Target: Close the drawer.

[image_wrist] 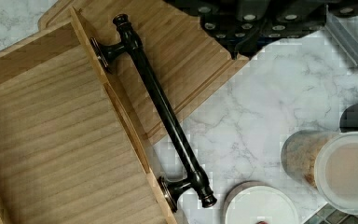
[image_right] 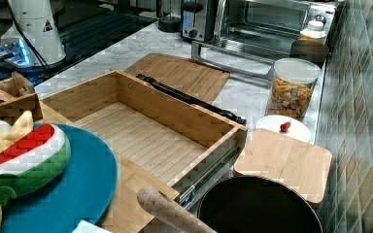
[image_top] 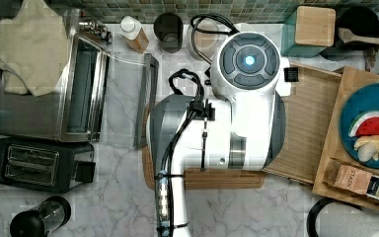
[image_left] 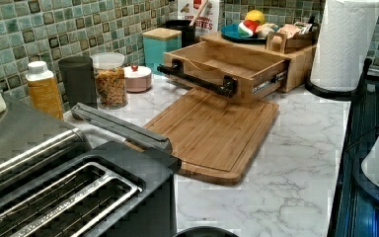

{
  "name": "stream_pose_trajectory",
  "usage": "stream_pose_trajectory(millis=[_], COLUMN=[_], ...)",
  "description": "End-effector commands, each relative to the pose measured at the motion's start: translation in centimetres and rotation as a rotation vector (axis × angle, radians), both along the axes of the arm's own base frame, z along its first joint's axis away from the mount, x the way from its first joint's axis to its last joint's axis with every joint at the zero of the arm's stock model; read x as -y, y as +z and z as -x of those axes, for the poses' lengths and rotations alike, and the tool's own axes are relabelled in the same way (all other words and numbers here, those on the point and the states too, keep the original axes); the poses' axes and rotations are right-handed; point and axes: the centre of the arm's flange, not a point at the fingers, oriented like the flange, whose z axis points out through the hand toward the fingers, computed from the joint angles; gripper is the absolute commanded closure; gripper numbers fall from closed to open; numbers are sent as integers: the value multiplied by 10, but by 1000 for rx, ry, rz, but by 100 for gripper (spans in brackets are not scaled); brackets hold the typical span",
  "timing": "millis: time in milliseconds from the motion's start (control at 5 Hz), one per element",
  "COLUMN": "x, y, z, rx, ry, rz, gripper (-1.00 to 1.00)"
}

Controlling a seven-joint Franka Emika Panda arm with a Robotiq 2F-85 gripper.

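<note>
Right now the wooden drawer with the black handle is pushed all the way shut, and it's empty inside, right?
Not quite. The drawer is pulled out, not shut: the right view shows its open box and the metal slide rail along its side. The rest holds: its handle is black, and nothing lies inside it.

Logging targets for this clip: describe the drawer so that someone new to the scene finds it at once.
Find the wooden stand carrying the blue plate of toy fruit. The drawer juts from its side, pulled open and empty. Unlike the flat cutting board below it, it has raised walls and a long dark bar handle across its front.
</note>
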Motion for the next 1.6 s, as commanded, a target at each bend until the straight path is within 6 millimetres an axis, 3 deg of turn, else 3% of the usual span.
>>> stream_pose_trajectory(millis=[200, 400, 800, 1200, 1600], x=[5, 5, 5, 9, 22], y=[12, 12, -19, -62, -103], z=[-2, -2, -18, -36, -36], rx=[24, 24, -12, -68, -52], ry=[-5, -5, 115, 250, 307], rz=[10, 10, 12, 21, 34], gripper=[100, 100, 100, 100, 100])
